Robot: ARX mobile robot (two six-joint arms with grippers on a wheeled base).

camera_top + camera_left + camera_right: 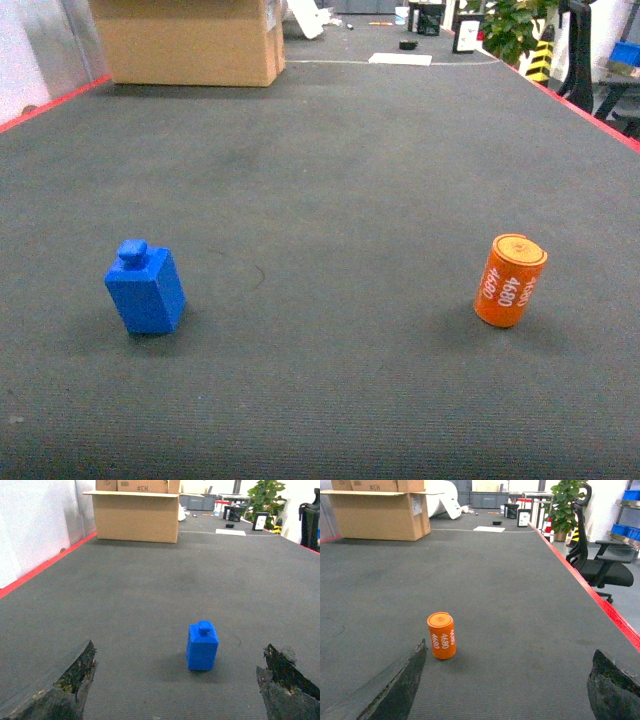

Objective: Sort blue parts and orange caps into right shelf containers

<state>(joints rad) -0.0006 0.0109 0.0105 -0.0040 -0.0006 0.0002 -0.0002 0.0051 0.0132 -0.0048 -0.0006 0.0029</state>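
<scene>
A blue part, a small block with a knob on top, stands on the dark grey mat at the left; it also shows in the left wrist view. An orange cap, a cylinder printed 4680, stands at the right and appears in the right wrist view. My left gripper is open, a short way short of the blue part, which sits slightly right of its middle. My right gripper is open with the orange cap ahead, near its left finger. Neither gripper shows in the head view. The right shelf containers show in the right wrist view.
A large cardboard box stands at the far left of the mat. Red tape marks the mat's right edge, with a black office chair beyond it. A potted plant and small items lie at the far end.
</scene>
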